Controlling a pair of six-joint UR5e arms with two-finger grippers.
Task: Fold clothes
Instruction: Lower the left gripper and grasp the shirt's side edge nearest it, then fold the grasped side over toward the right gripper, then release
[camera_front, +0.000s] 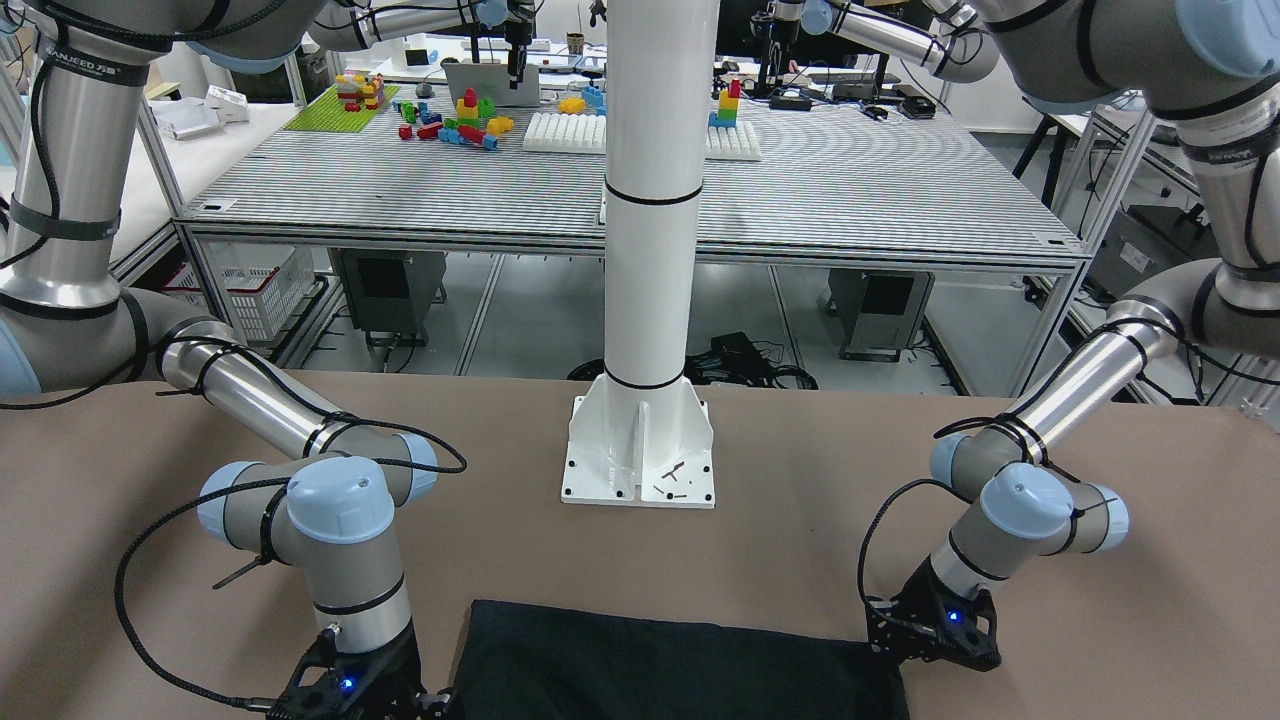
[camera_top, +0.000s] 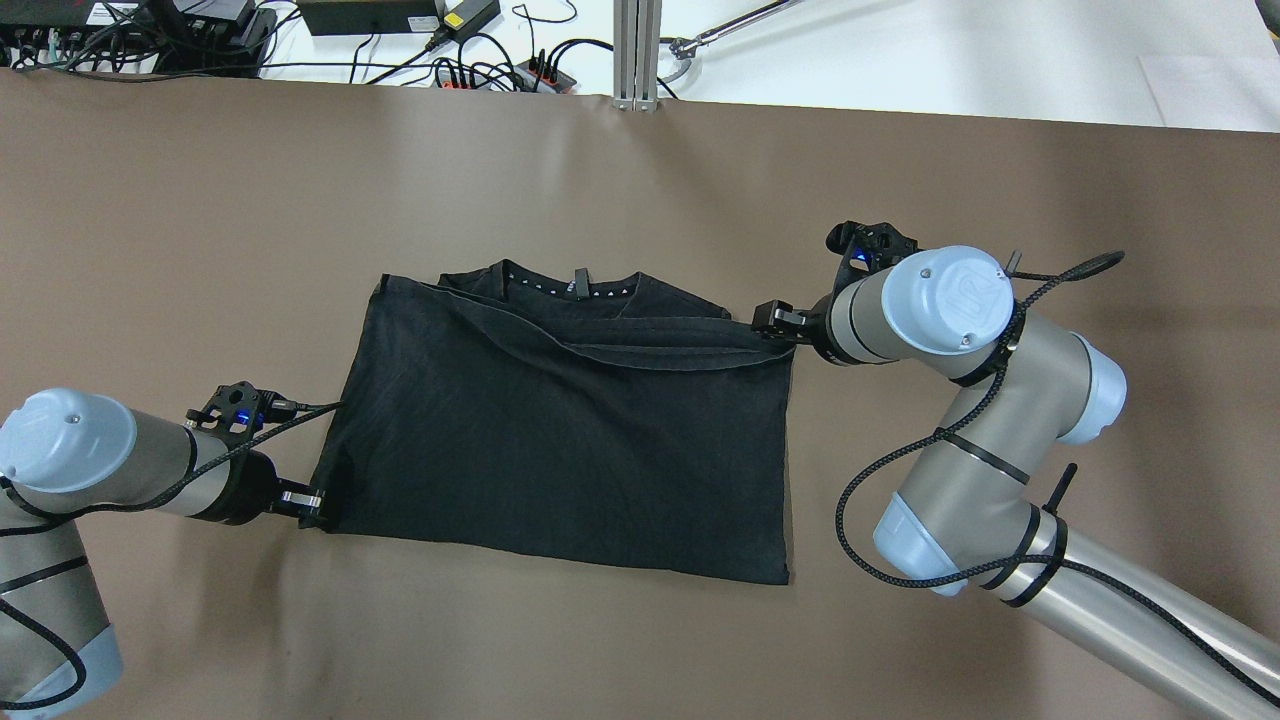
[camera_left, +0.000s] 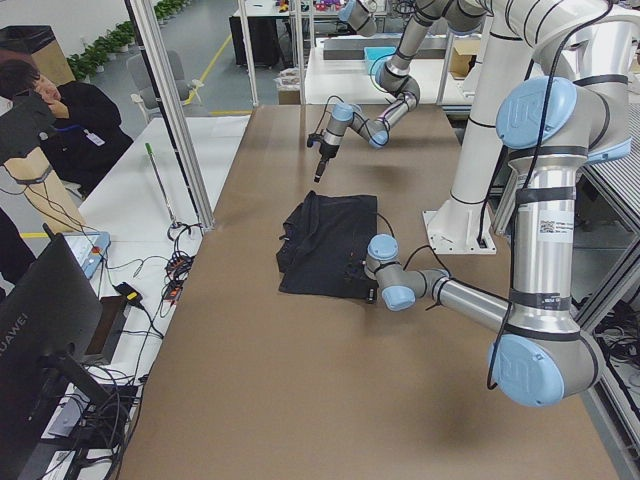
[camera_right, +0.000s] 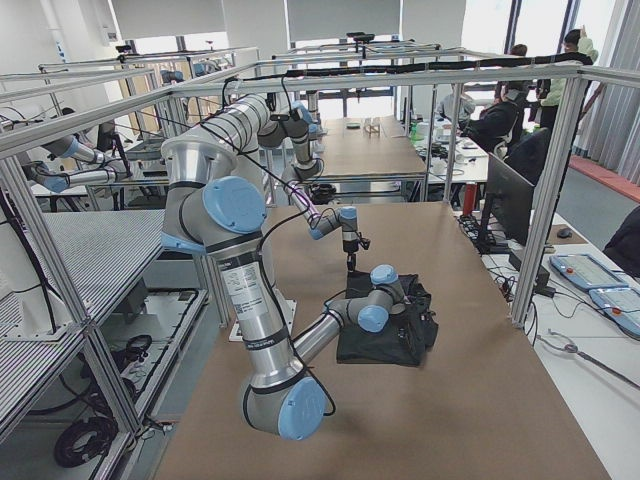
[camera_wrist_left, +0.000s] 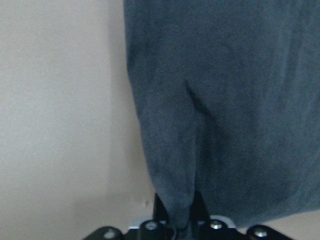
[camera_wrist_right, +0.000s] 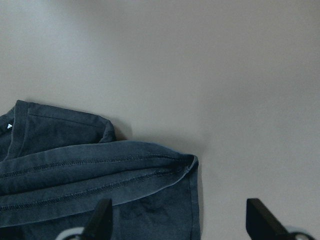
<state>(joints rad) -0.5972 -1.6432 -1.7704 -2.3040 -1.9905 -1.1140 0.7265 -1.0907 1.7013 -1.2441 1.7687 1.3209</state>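
Note:
The clothes are one black garment (camera_top: 560, 450) lying flat on the brown table, with its far part folded over and a neckline showing at the far edge. My left gripper (camera_top: 316, 498) is closing on its near-left corner; the left wrist view shows the fabric (camera_wrist_left: 225, 100) between the fingers (camera_wrist_left: 177, 220). My right gripper (camera_top: 782, 322) is open at the far-right corner of the fold. In the right wrist view its fingers (camera_wrist_right: 102, 220) stand wide apart over the hemmed corner (camera_wrist_right: 165, 167). The front-facing view shows the garment (camera_front: 660, 670) at the bottom edge.
The white pillar's base plate (camera_front: 640, 450) stands on the table on the robot's side of the garment. Cables and power strips (camera_top: 450, 50) lie beyond the far table edge. A person (camera_left: 60, 110) sits off the table's far side.

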